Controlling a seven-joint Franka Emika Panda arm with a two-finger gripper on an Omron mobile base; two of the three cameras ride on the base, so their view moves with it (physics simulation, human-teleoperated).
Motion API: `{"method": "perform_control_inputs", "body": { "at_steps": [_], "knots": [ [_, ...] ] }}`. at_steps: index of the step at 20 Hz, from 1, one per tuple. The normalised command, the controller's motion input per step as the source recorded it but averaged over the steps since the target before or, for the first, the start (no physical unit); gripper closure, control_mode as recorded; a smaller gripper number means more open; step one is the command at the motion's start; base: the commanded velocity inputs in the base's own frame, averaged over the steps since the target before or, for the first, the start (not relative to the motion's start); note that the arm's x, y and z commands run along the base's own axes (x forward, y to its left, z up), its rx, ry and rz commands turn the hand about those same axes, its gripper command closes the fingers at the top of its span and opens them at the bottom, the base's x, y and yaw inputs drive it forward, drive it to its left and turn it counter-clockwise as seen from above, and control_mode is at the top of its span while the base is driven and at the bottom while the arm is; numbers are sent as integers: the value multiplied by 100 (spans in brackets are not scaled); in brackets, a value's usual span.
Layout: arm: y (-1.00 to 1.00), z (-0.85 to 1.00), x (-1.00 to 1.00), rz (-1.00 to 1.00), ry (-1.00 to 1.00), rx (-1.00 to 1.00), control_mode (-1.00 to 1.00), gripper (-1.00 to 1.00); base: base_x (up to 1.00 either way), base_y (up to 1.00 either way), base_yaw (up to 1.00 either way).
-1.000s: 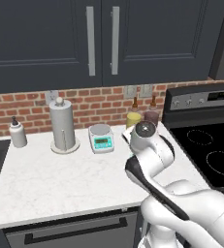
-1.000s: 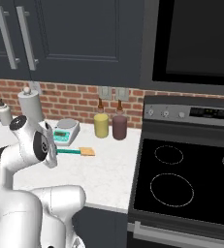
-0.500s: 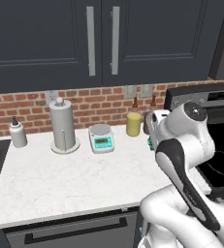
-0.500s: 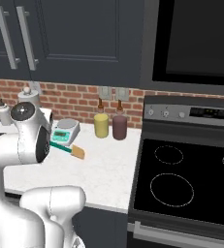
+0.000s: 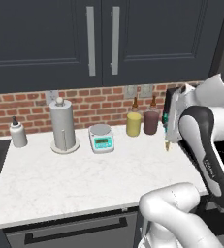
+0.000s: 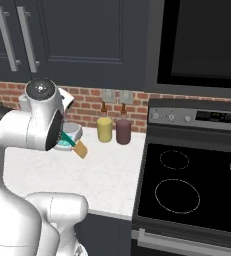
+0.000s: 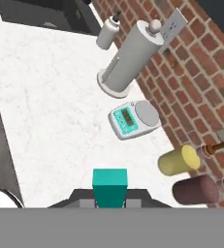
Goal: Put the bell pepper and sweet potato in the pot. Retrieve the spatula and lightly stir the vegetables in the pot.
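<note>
So the fingers (image 7: 109, 202) are clamped tight on the spatula (image 6: 75, 146), teal handle up, tan head hanging well above the worktop (image 5: 84, 174), right of the kitchen scale (image 5: 102, 137). Carried clear, presumably headed for stirring.

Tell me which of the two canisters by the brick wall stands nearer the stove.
The maroon canister. It stands on the stove side of the yellow canister, closest to the counter's edge there.

Matt teal spatula (image 7: 109, 186) handle, smooth veined marble counter (image 5: 79, 179), rough brick backsplash (image 5: 31, 104).
</note>
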Motion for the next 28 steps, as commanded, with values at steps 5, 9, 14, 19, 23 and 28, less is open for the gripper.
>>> {"method": "perform_control_inputs", "body": {
  "at_steps": [5, 9, 14, 19, 23, 28],
  "knots": [
    [-45, 8, 7, -50, 8, 17, -100, 100, 0, 0, 0],
    [-67, 0, -9, -40, -2, 16, -100, 100, 0, 0, 0],
    [-67, -12, -55, -24, -22, 9, -100, 100, 0, 0, 0],
    [-47, -15, -49, -16, -25, 8, -100, 100, 0, 0, 0],
    [-25, 0, -27, -12, -13, 6, -100, 100, 0, 0, 0],
    [-9, 0, -8, -4, -3, 0, 100, 100, -17, -18, -6]
  ]
}}
